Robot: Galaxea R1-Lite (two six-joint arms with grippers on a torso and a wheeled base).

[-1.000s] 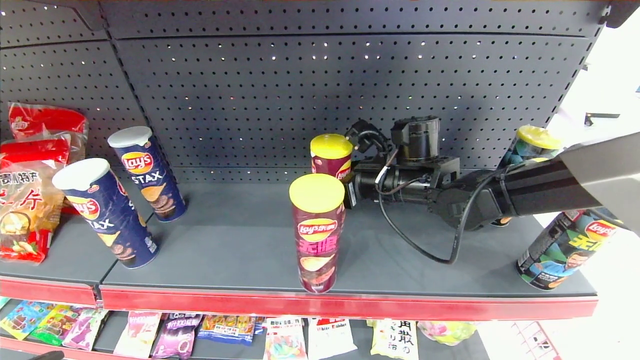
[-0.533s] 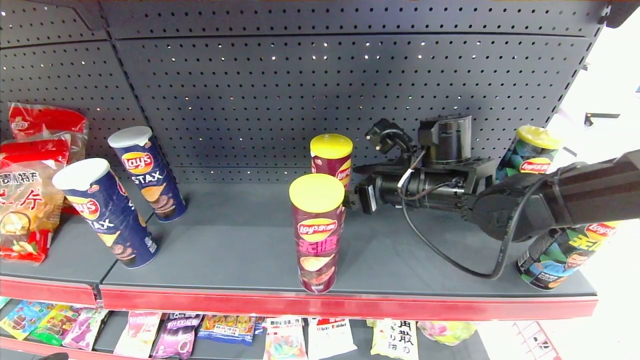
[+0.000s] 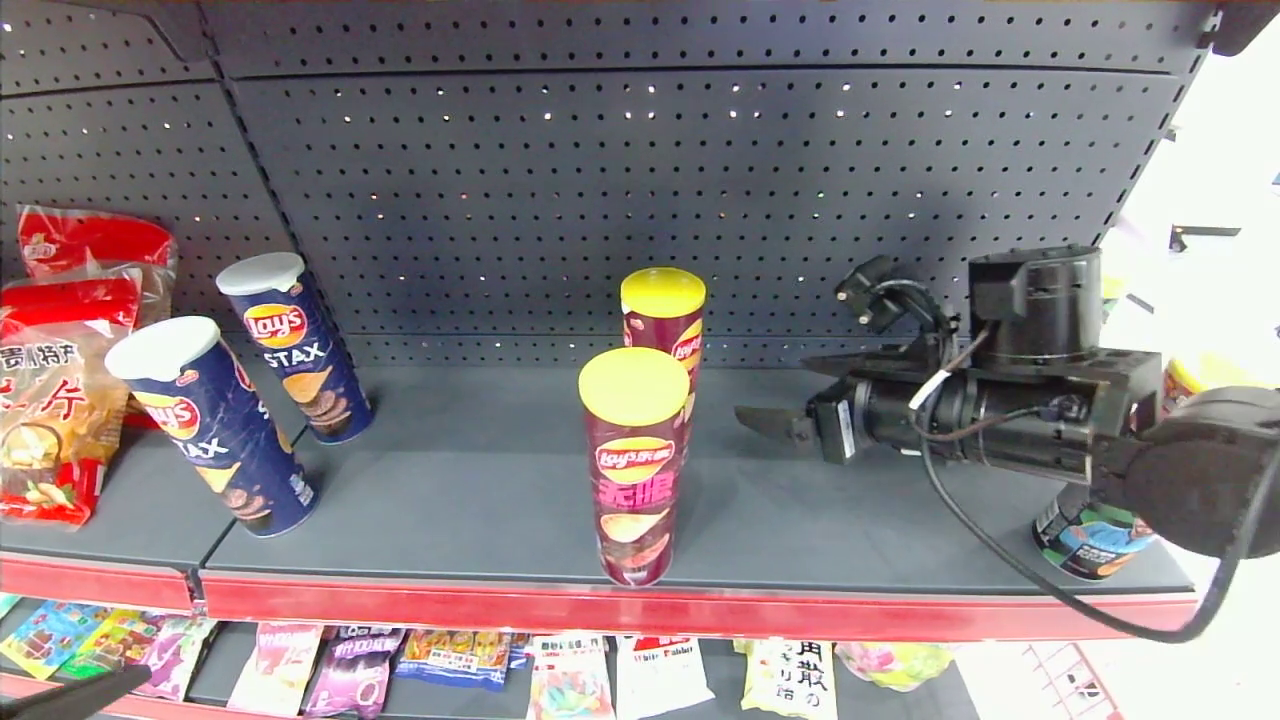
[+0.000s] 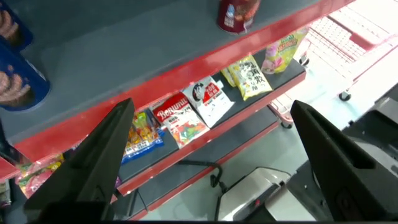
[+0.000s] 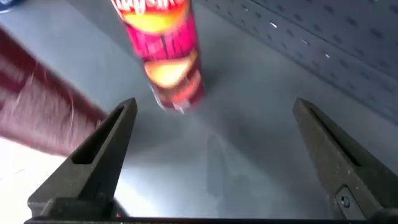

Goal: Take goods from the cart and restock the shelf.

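Observation:
Two maroon chip cans with yellow lids stand mid-shelf, the front can (image 3: 635, 465) near the red edge and the rear can (image 3: 663, 315) behind it. My right gripper (image 3: 790, 395) hovers open to the right of them, level with the rear can and apart from it. From the right wrist, the rear can (image 5: 165, 56) stands ahead of the spread fingers, with the front can (image 5: 43, 118) blurred beside it. My left gripper (image 4: 211, 155) is open and holds nothing, low in front of the shelf edge (image 4: 155, 81).
Two blue chip cans (image 3: 215, 425) lean at the left beside red snack bags (image 3: 60, 380). A dark green can (image 3: 1085, 535) stands at the shelf's right end, partly behind my right arm. Packets (image 3: 450, 655) fill the lower shelf. A red cart (image 4: 354, 31) stands to the right.
My right gripper has drawn back to the right, away from the rear maroon can, which stays standing where it was. The other cans have not moved.

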